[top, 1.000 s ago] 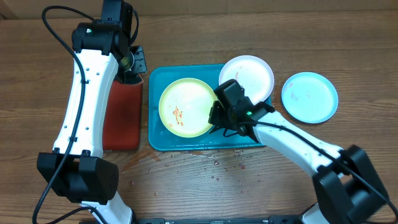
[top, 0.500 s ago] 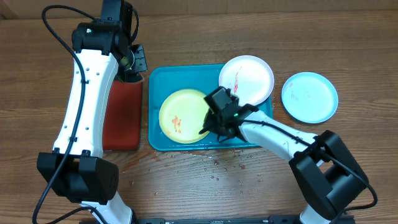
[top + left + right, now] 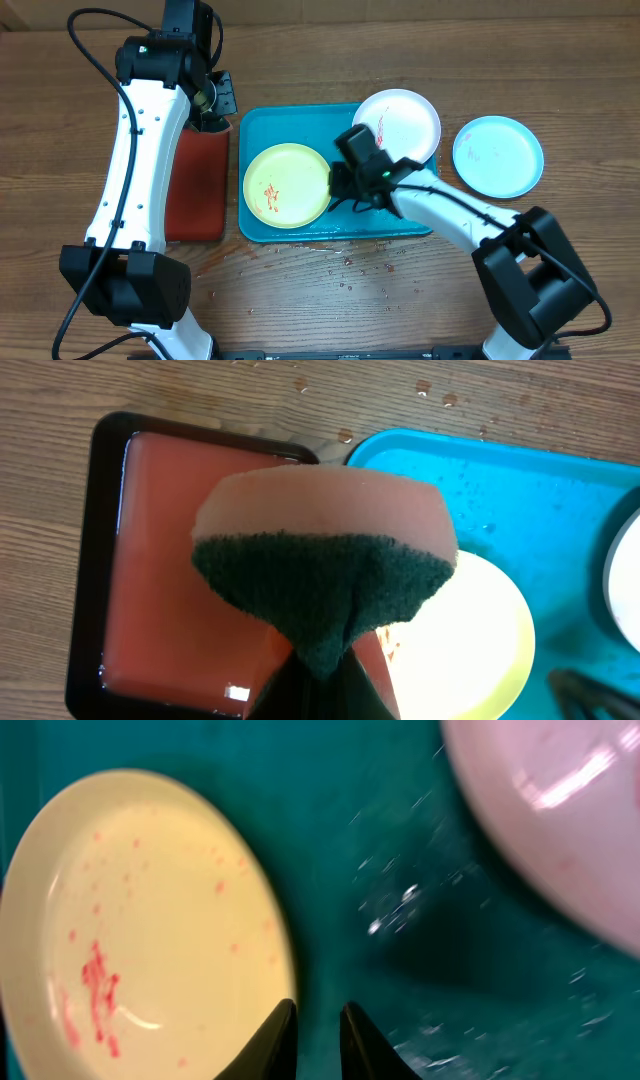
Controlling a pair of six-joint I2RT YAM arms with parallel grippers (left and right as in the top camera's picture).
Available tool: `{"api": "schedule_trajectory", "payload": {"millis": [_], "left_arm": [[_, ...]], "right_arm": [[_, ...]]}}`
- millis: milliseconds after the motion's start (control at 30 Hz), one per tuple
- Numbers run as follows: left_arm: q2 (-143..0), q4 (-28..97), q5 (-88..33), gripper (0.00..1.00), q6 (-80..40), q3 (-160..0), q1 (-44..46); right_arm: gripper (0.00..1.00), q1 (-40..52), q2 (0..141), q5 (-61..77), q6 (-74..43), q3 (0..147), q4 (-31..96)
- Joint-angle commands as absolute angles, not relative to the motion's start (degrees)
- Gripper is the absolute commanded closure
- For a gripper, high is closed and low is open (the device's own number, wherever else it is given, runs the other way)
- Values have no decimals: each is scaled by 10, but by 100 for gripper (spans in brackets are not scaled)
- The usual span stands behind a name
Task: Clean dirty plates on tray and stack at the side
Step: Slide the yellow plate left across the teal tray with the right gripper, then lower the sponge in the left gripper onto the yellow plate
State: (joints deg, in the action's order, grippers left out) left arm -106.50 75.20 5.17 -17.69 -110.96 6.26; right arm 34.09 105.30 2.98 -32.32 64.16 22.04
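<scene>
Now: sponge (image 3: 320, 510) hangs up-left of yellow-green plate (image 3: 287, 185)

Plate lies in left half of blue tray (image 3: 300, 122); right gripper (image 3: 315, 1012) just beside its right rim, jaws a slit apart, nothing btwn; left gripper (image 3: 320, 665) clamps sponge over red tray (image 3: 160, 560).

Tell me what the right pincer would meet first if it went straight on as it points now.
Probably the wet floor of the tray, close beside the yellow plate. Depth is unclear, so the right pincer might clip the plate's rim instead.
</scene>
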Motion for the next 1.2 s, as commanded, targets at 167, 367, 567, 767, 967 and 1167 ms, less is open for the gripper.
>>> {"api": "schedule_trajectory", "payload": {"millis": [167, 367, 567, 767, 967, 1167], "left_arm": [[-1057, 739, 18, 96, -185, -1101, 61], [-1057, 724, 4, 96, -189, -1071, 61], [-1057, 713, 1, 96, -197, -1053, 63], [-1057, 703, 0, 96, -198, -1044, 69], [-1058, 700, -1, 96, -198, -1037, 75], [-1061, 686, 0, 96, -197, -1015, 93]], "right_arm": [[76, 325, 1065, 84, -145, 657, 200], [74, 327, 1073, 87, -148, 657, 198], [69, 328, 1101, 140, -152, 657, 182], [81, 329, 1126, 129, -212, 657, 174], [96, 328, 1126, 95, -340, 657, 192], [96, 330, 1126, 95, -446, 657, 227]]}}
